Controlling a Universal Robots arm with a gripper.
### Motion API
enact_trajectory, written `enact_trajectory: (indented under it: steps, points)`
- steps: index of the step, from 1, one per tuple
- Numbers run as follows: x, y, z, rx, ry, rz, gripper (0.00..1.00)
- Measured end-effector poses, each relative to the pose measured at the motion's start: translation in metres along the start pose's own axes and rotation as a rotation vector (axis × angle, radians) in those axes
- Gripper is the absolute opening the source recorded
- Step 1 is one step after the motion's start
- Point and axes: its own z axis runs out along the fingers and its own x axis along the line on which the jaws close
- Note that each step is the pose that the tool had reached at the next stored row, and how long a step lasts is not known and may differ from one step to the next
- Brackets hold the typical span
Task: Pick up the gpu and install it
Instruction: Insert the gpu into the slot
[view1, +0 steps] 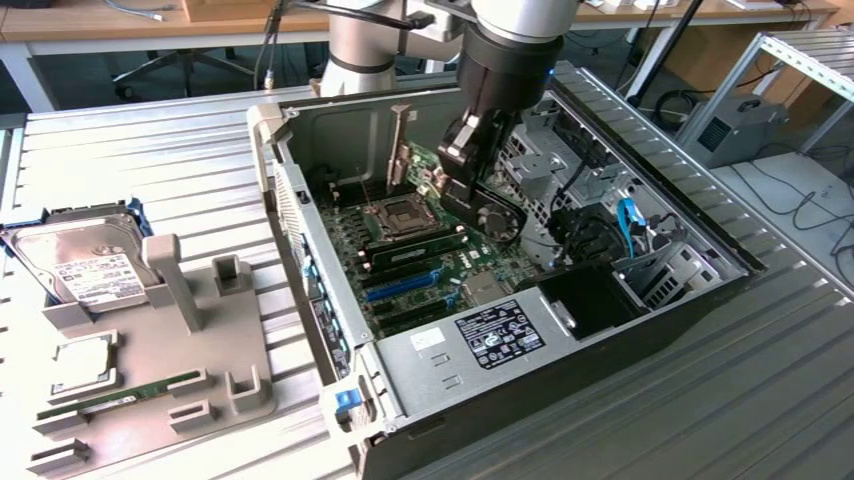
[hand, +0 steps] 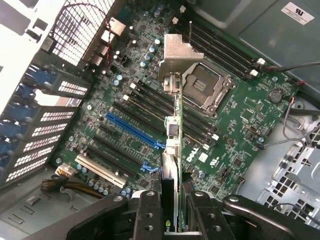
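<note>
While it hangs inside the open computer case (view1: 284, 190), the gpu (view1: 491, 213) sits in the upper middle of the exterior view, clamped edge-on in the gripper (view1: 463, 183). From the wrist, its thin edge and silver bracket (hand: 177, 55) stand over the green motherboard (hand: 240, 110), beside the CPU socket (hand: 207, 87). A hard drive (view1: 87, 265) lies at the exterior view's left, by a grey tray (view1: 160, 400).

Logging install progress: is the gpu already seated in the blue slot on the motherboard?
No, the blue slot lies bare, and the gpu sits clamped edge-on in the tool, apart from it.
</note>
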Motion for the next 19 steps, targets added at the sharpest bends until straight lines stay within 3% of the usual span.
enact_trajectory:
  steps: [19]
  points:
    - [0.0000,0.0000,0.0000,-0.0024,0.0008,-0.091,0.26]
